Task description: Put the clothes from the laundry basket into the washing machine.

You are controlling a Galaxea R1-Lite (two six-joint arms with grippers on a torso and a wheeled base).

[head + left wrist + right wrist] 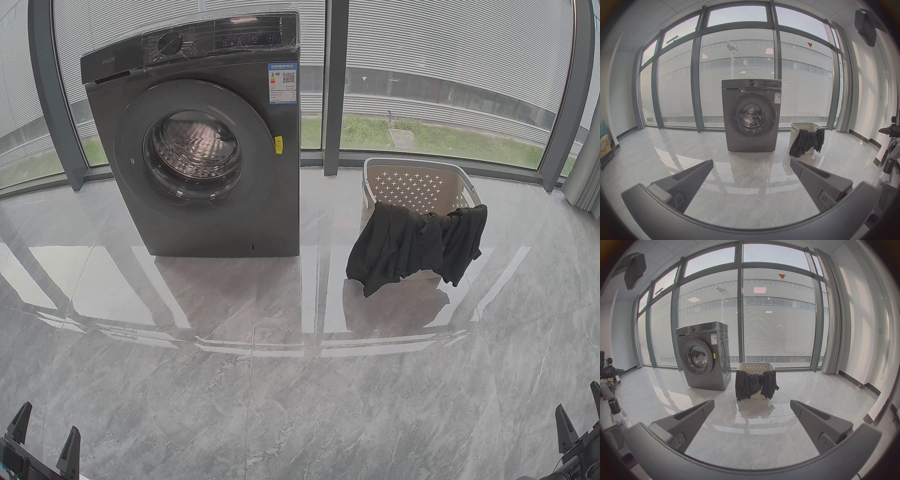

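Nothing loaded yet: black clothes [409, 244] draped over front rim of white laundry basket [412, 186], on floor at window edge, near grey washing machine [194, 144]. Left gripper [49, 420] and right gripper [576, 398] both spread wide, empty, well apart from basket. Whole transfer remains.

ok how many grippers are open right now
2. The left gripper is open at the lower left of the head view, and the right gripper is open at the lower right. Both are empty and well apart from the laundry basket.
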